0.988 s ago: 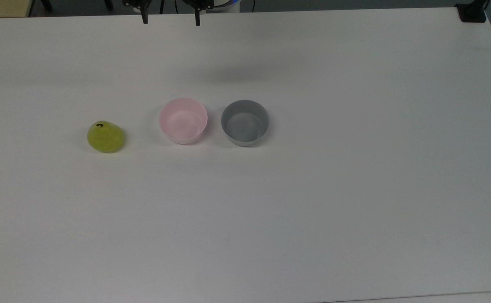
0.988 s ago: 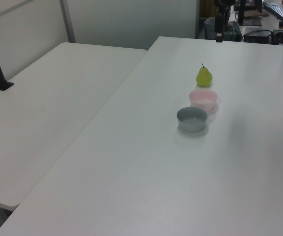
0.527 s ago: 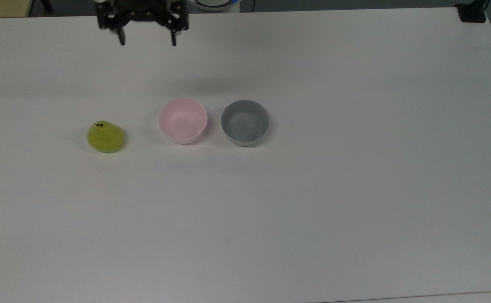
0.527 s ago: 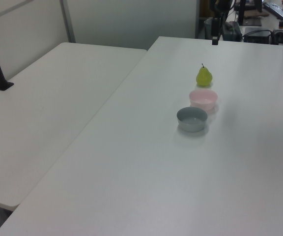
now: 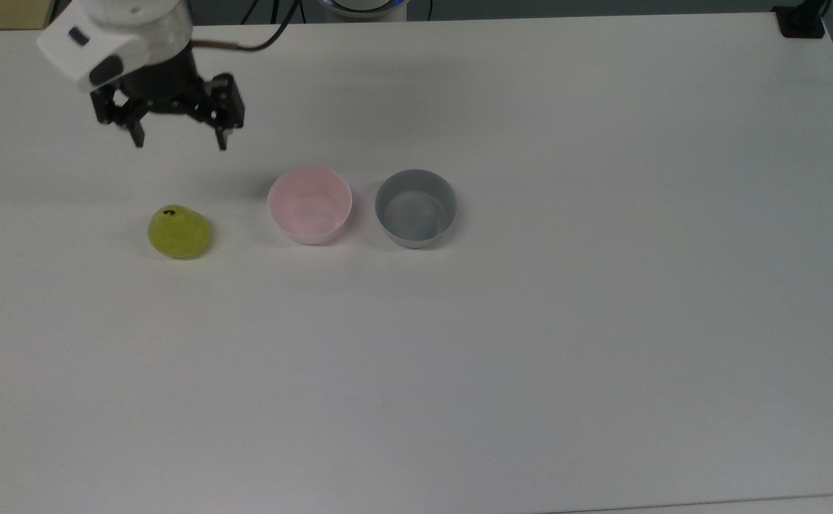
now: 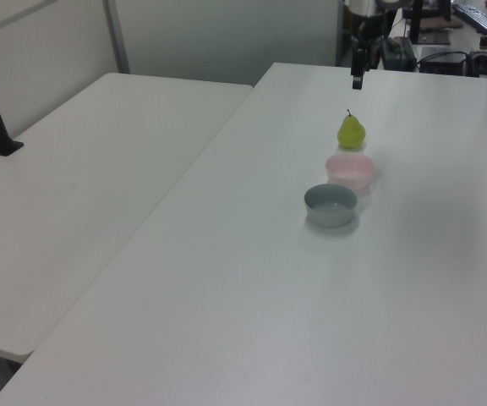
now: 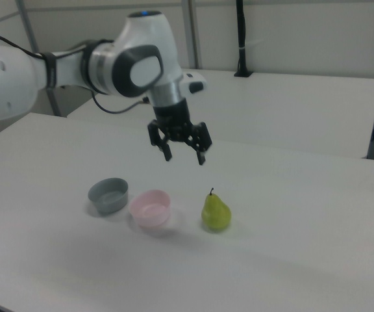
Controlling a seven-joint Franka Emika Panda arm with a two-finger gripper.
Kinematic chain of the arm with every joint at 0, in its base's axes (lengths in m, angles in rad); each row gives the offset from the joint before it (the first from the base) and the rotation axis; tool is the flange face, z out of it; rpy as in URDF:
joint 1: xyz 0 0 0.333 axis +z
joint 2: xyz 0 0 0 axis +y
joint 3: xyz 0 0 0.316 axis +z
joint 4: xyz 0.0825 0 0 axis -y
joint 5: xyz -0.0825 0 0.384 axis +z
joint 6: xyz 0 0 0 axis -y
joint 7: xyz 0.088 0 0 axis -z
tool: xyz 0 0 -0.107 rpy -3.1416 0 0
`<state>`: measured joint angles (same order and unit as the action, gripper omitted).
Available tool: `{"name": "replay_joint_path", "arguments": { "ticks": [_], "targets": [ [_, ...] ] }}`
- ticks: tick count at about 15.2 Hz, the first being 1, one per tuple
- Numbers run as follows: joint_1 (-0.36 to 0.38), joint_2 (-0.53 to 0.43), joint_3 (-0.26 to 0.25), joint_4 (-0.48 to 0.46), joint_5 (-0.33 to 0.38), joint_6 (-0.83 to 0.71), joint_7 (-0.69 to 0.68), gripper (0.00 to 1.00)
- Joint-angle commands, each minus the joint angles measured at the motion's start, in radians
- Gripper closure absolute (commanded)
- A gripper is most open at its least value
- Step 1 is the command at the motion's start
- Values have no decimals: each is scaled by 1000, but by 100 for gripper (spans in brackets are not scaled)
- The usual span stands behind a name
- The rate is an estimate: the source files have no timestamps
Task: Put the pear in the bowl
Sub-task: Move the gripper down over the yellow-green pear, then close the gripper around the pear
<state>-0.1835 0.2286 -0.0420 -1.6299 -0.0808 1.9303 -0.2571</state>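
The yellow-green pear [image 5: 178,232] stands upright on the white table [image 5: 530,343], stem up, also seen as the pear [image 7: 215,212] in the right view and the pear [image 6: 351,131] in the left view. The pale pink bowl [image 5: 310,205] sits to the pear's right in the top view; the bowl [image 7: 150,208] holds nothing. My gripper [image 5: 180,140] hangs open in the air above the table, high over the pear and nearer the robot base. In the right view the gripper [image 7: 184,156] points down with nothing between its fingers.
A grey bowl [image 5: 415,208] of the same size stands beside the pink one, on the side away from the pear. A second white table [image 6: 83,186] adjoins on the left view's left. A black clamp [image 5: 801,21] sits at the table's far right corner.
The gripper has travelled from the table's far edge toward the pear, moving left and down in the top view. It stays open. Pear and bowls have not moved.
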Motion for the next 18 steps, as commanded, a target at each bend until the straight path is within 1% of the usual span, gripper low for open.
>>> {"name": "replay_joint_path", "arguments": {
  "ticks": [1, 2, 5, 10, 18],
  "targets": [
    [-30, 86, -2, 1, -11, 96, -22, 0],
    [-40, 101, -1, 1, -16, 116, -22, 0],
    [-57, 153, -1, -2, -69, 133, -21, 0],
    [-74, 213, -1, -15, -71, 196, -19, 0],
    [-68, 259, 5, -16, -70, 234, -10, 0]
  ]
}}
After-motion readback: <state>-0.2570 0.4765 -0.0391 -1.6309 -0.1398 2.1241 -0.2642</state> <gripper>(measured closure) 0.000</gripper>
